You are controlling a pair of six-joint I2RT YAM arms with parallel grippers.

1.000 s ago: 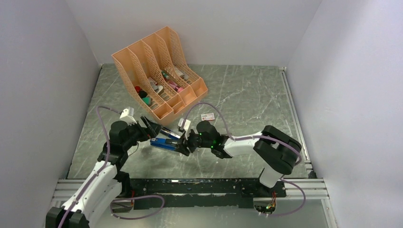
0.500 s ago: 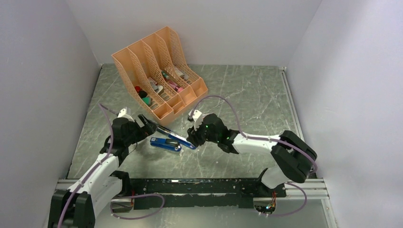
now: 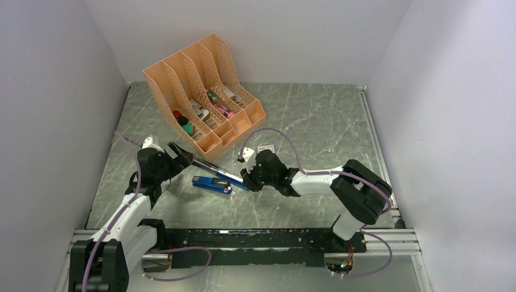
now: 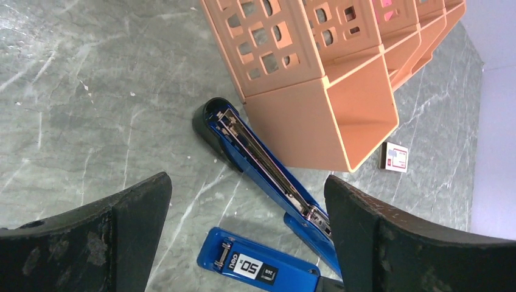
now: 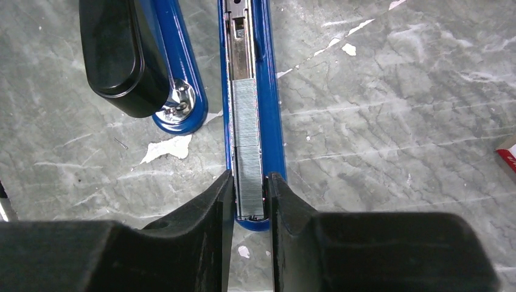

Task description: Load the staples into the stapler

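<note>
R gripper (image 5: 249, 185), jaws just narrowed, grip unclear, straddles silvery-grey metal staple strip (image 5: 246, 134) seated in open blue stapler (image 5: 274, 121): load near-done.

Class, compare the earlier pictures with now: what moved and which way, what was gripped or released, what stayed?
The left tool backed away leftward from the blue stapler, wide open. The right tool narrowed around the staples lying in the open magazine; whether it grips them is unclear. That stapler, the peach file rack and the white-and-red box stayed put.
</note>
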